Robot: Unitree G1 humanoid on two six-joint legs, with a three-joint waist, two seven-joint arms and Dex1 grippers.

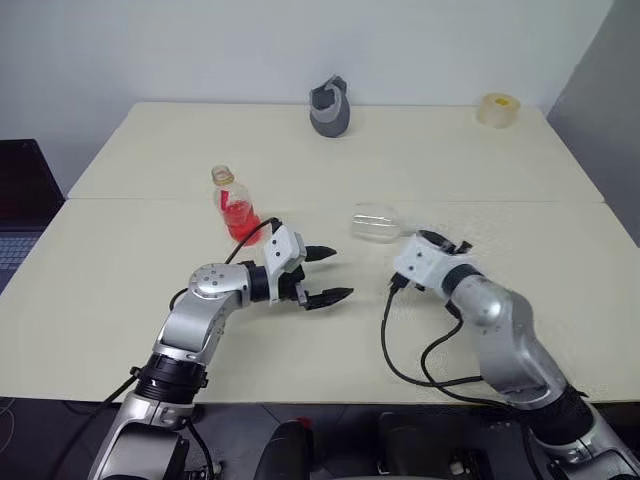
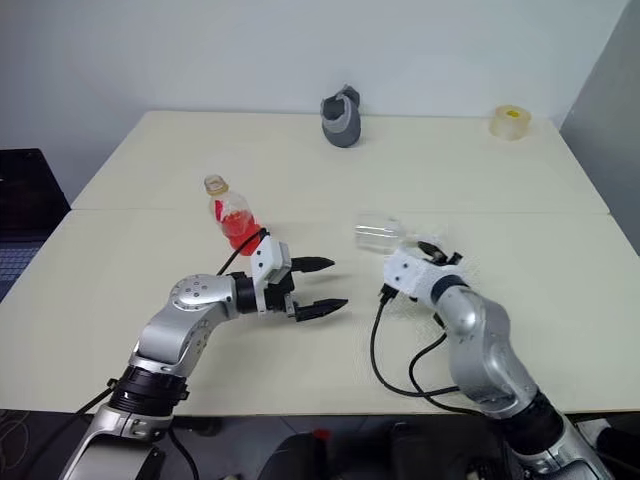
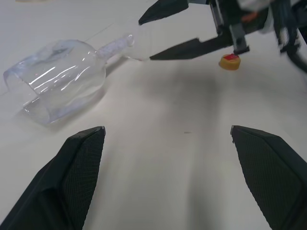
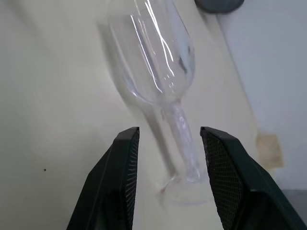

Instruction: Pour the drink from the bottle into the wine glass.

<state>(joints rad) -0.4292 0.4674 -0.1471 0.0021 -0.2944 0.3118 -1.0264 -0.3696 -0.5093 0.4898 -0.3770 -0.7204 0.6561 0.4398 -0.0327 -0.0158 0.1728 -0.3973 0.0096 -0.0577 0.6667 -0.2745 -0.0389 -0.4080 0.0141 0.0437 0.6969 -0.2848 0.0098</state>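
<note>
The bottle [image 1: 236, 208] stands upright and uncapped left of the table's middle, with red drink [image 1: 241, 221] in its lower half. Its red-and-yellow cap [image 3: 230, 62] lies on the table by my right hand. The wine glass [image 1: 375, 222] lies empty on its side, its bowl pointing left. My right gripper [image 4: 168, 132] is open, its fingers [image 4: 125, 177] on either side of the thin stem [image 4: 180, 129] near the foot, with gaps showing on both sides. My left gripper [image 1: 340, 272] hangs wide open and empty just right of the bottle, pointing toward the glass.
A grey mug-like object [image 1: 330, 108] stands at the table's far edge, and a roll of tape [image 1: 498, 108] sits at the far right corner. A black cable [image 1: 400, 350] loops from my right wrist over the near tabletop.
</note>
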